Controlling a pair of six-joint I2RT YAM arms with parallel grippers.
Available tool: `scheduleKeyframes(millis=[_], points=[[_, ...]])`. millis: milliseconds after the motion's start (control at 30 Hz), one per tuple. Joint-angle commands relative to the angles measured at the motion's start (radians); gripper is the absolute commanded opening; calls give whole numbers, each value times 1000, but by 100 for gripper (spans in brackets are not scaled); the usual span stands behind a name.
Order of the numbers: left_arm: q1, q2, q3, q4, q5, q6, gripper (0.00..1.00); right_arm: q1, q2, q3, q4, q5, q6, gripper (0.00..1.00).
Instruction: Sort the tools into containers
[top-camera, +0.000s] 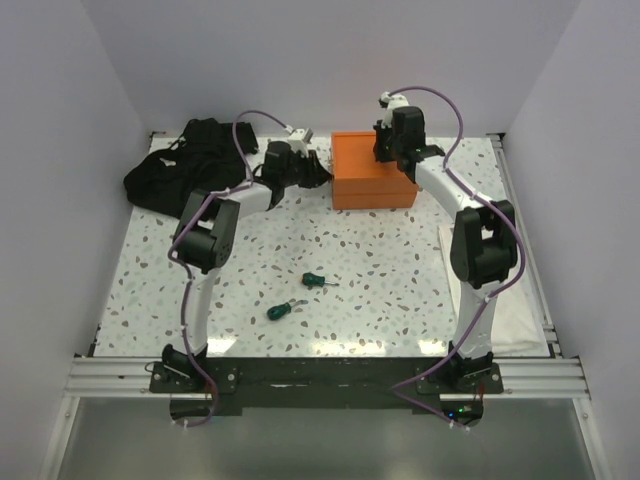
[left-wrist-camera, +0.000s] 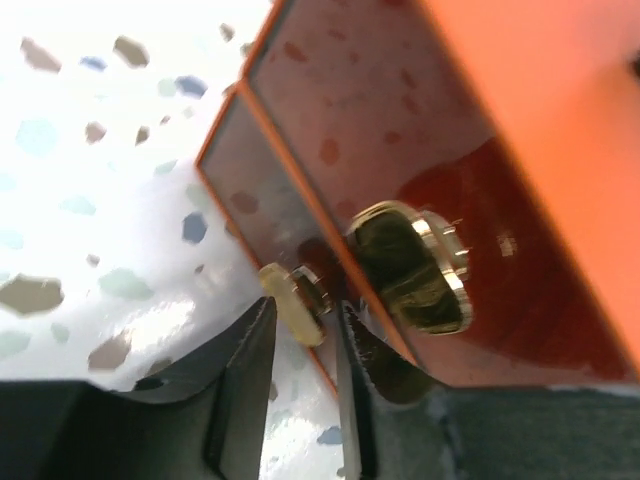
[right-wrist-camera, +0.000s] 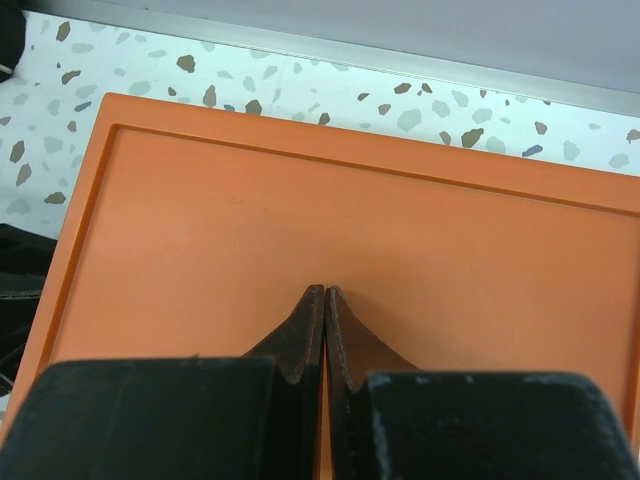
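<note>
The large orange box (top-camera: 372, 170) stands at the back middle of the table. My left gripper (top-camera: 322, 172) is at its left side. In the left wrist view the gripper (left-wrist-camera: 305, 305) is partly open at a small pale knob (left-wrist-camera: 292, 298) beside a gold clasp (left-wrist-camera: 410, 265) on the box's side (left-wrist-camera: 400, 110). My right gripper (top-camera: 385, 150) rests shut and empty on the box's flat top (right-wrist-camera: 300, 210), jaws together (right-wrist-camera: 324, 292). Two green-handled screwdrivers (top-camera: 316, 279) (top-camera: 285, 310) lie on the table in front. The clear bin is out of view.
A black cloth heap (top-camera: 185, 165) lies at the back left, close behind my left arm. A white sheet (top-camera: 515, 310) lies along the table's right edge. The speckled tabletop (top-camera: 380, 260) spreads between the box and the arm bases.
</note>
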Motion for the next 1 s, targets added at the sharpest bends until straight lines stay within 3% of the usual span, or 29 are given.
scheduleKeyframes(millis=[0, 67, 533, 833, 967], points=[[3, -94, 26, -178, -229, -24, 38, 14, 33, -62, -174, 5, -7, 0], [13, -140, 23, -244, -279, -51, 41, 14, 36, -62, -174, 7, -7, 0], [6, -224, 2, -81, -103, -148, 48, 19, 45, -56, -172, -1, 1, 0], [-40, -172, 54, -163, -184, -144, 48, 19, 31, -69, -168, 8, -5, 0], [-57, -152, 88, -261, -291, -108, 48, 19, 25, -74, -166, 11, -7, 0]])
